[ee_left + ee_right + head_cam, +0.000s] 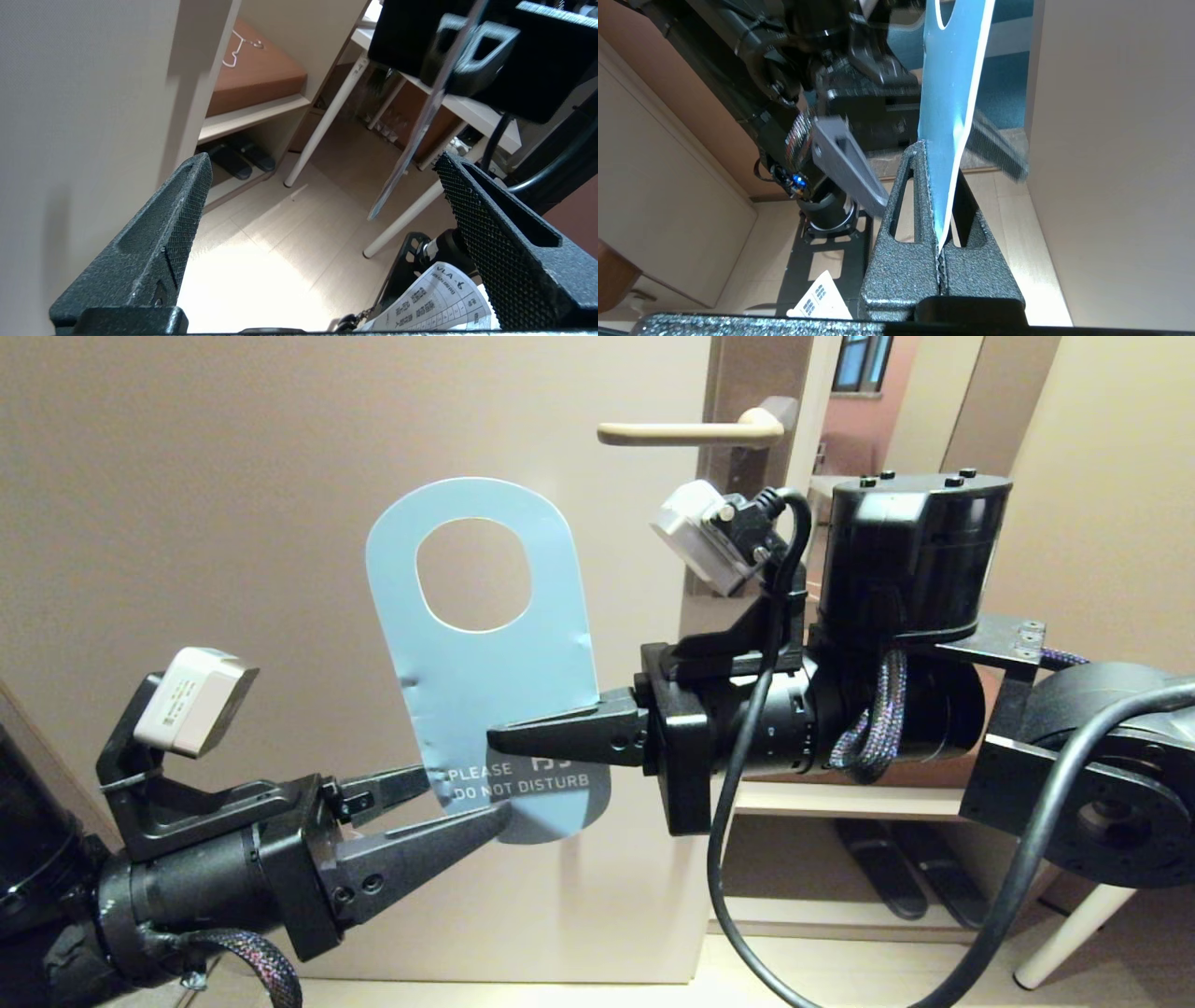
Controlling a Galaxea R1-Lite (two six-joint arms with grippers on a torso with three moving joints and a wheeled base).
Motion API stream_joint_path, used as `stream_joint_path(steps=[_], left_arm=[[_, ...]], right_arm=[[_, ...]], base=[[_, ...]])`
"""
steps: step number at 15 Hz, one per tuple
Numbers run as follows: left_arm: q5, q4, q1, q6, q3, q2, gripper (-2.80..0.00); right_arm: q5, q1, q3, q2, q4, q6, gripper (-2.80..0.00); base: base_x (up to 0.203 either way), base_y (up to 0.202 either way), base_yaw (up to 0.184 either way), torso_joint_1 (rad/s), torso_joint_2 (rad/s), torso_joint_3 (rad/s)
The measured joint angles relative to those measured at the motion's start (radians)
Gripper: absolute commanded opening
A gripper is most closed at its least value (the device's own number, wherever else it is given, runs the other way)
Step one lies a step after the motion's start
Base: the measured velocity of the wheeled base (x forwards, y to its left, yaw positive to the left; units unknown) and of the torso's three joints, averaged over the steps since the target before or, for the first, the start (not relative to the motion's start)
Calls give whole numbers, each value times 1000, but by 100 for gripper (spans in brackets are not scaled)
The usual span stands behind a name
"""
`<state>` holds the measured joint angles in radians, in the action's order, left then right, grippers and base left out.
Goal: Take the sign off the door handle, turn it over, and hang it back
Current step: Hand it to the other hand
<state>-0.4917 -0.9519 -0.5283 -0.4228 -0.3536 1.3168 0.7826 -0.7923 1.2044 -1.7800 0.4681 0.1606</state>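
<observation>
Sign is off the door handle and sits in mid-air before the door, below and to the left of the handle in the head view. We see its grey-blue face, "PLEASE DO NOT DISTURB", turned toward us, oval hole uppermost. The card leans slightly and shows small dents along both edges.

Right gripper pinches the sign's right edge near the lower end, jaws clamped flat on the card; the right wrist view shows the thin sheet caught edge-on between the fingers. Left gripper comes in from the lower left with jaws spread wide, one finger in front of the sign's bottom end and one behind, not gripping. In the left wrist view the card's edge stands between the two open fingers, nearer one of them.

We judge this a handover in the middle of the flip. Risks we note:
- Only one narrow edge grip holds the card. If the right lets go before the left has closed, the sign drops to the floor.
- The card is thin and already dented. If both hold and then pull or twist against each other, it may crease or tear.
- The left may close off-centre and push the sign askew in the right's grip.
- Rehanging needs the oval hole threaded over the handle's free end; a tilted card may catch there.
</observation>
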Motion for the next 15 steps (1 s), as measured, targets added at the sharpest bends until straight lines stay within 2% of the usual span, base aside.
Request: stream_joint_path(steps=[15], left_arm=[[1, -3, -51, -2, -40, 59, 0]], right_arm=[[0, -36, 9, -10, 0, 0, -280]], base=[[0, 0, 0, 0, 0, 0]])
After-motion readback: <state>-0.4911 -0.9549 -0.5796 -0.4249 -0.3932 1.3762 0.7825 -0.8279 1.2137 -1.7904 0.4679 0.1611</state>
